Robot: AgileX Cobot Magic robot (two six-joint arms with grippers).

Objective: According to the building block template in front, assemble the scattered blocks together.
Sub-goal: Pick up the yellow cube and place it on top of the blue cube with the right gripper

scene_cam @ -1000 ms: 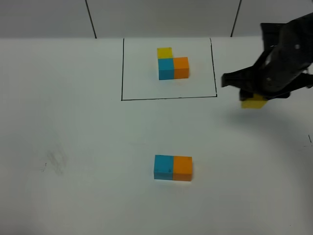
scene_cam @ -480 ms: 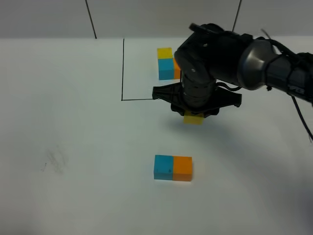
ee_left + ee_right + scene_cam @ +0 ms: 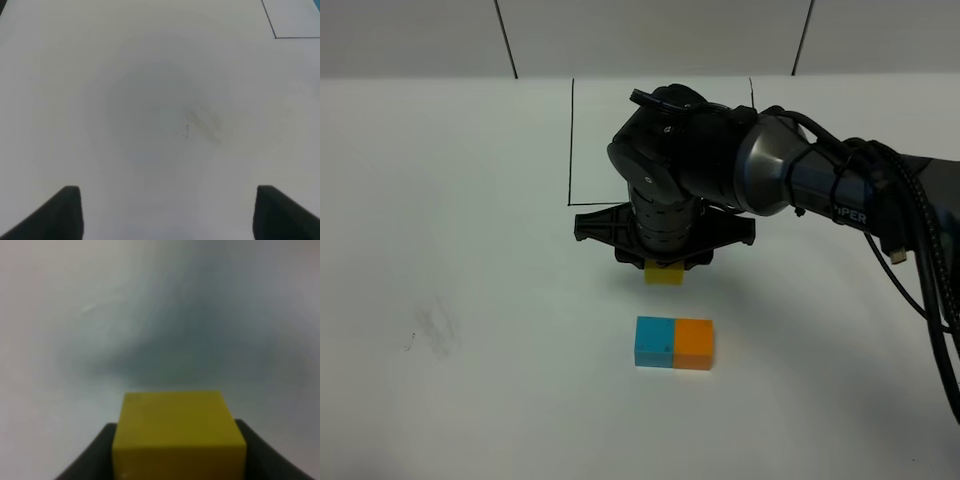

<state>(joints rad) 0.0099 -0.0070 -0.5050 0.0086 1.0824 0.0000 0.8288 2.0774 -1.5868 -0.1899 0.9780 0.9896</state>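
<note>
The yellow cube hangs above the white table, clamped between the right gripper's jaws, a little behind the other two scattered cubes. The blue cube and orange cube lie touching side by side, blue on the left. The template is hidden behind the arm; only parts of its black outline show.
</note>
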